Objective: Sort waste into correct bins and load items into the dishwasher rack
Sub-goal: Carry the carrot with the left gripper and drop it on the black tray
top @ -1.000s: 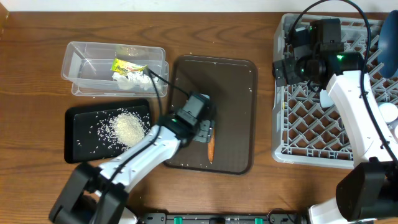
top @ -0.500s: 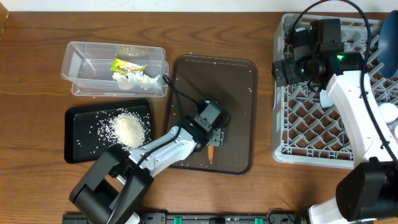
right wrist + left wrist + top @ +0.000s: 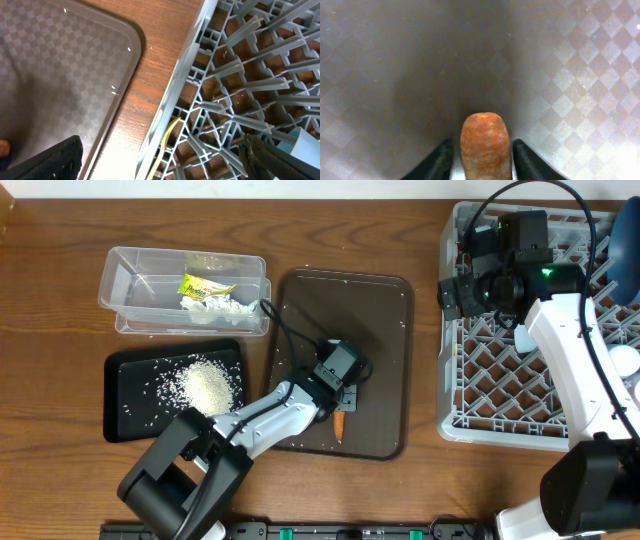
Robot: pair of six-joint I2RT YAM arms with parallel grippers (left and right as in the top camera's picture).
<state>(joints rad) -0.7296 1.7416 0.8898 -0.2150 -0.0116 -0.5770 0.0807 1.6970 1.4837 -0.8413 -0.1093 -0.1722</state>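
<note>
The orange carrot piece (image 3: 339,424) (image 3: 485,145) lies on the dark-brown serving tray (image 3: 375,310). My left gripper (image 3: 340,410) (image 3: 482,167) is down over it, its black fingertips (image 3: 440,162) drawn in against the carrot's two sides. The clear tub (image 3: 130,280) holds the yellow wrapper (image 3: 205,285) and white tissue (image 3: 222,306). The black tray (image 3: 125,375) holds a heap of rice (image 3: 205,386). My right gripper (image 3: 453,293) (image 3: 165,165) hangs wide open over the left rim of the grey dishwasher rack (image 3: 520,380) (image 3: 235,75). A pale-yellow spoon (image 3: 167,140) lies in the rack.
A dark-blue plate (image 3: 628,235) stands at the rack's far right, with a pale cup (image 3: 625,360) below it. Stray rice grains dot the serving tray. Bare wood shows between the serving tray and the rack.
My left gripper has slid right and down onto the carrot, and its jaws have narrowed around it. The right arm has not moved.
</note>
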